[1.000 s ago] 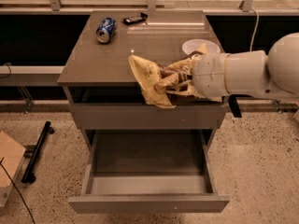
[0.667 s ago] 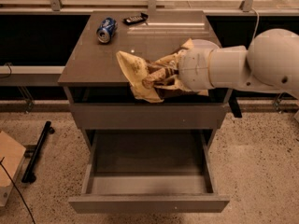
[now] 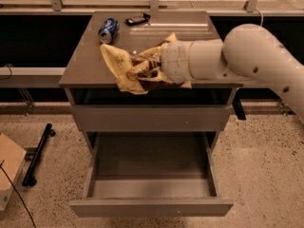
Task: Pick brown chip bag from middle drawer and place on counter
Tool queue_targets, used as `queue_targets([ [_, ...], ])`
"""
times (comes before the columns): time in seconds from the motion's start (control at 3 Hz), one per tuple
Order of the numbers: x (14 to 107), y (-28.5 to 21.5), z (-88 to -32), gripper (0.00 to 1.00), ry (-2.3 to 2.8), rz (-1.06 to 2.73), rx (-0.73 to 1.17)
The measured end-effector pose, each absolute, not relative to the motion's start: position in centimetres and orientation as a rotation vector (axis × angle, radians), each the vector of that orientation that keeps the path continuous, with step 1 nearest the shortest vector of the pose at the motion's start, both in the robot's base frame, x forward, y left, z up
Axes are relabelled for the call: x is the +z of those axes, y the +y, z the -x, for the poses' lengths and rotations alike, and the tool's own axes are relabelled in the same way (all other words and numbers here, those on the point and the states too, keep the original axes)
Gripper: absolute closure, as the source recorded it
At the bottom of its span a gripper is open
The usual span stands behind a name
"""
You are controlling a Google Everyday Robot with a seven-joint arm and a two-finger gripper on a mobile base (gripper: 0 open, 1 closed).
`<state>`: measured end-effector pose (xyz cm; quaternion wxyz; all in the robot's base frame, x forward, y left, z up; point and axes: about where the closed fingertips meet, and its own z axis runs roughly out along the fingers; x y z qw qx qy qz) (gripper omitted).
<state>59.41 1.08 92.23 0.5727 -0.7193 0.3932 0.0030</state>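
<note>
The brown chip bag point(image 3: 127, 66) is crumpled, pale yellow-tan with a dark brown middle. It is held over the front half of the counter point(image 3: 85, 63). My gripper point(image 3: 151, 70) is at the end of the white arm point(image 3: 213, 58) that reaches in from the right. It is shut on the bag, and the bag hides most of its fingers. The middle drawer point(image 3: 152, 175) stands pulled out below with nothing showing inside it.
A blue soda can point(image 3: 109, 29) lies on its side at the counter's back left. A dark flat object point(image 3: 137, 19) lies behind it. A closed grey drawer front point(image 3: 149, 118) is above the open drawer. A black bar point(image 3: 38, 153) lies on the floor at left.
The gripper has carried the bag leftward and a little farther over the counter. The arm now hides the white bowl at the counter's right.
</note>
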Motion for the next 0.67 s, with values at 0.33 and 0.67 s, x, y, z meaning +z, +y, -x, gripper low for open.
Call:
queue_targets([
  [0.33,91.9,2.8,-61.7,1.00,0.908,1.670,0.016],
  [0.67,91.6,3.9,-64.2,1.00,0.919,1.658,0.017],
])
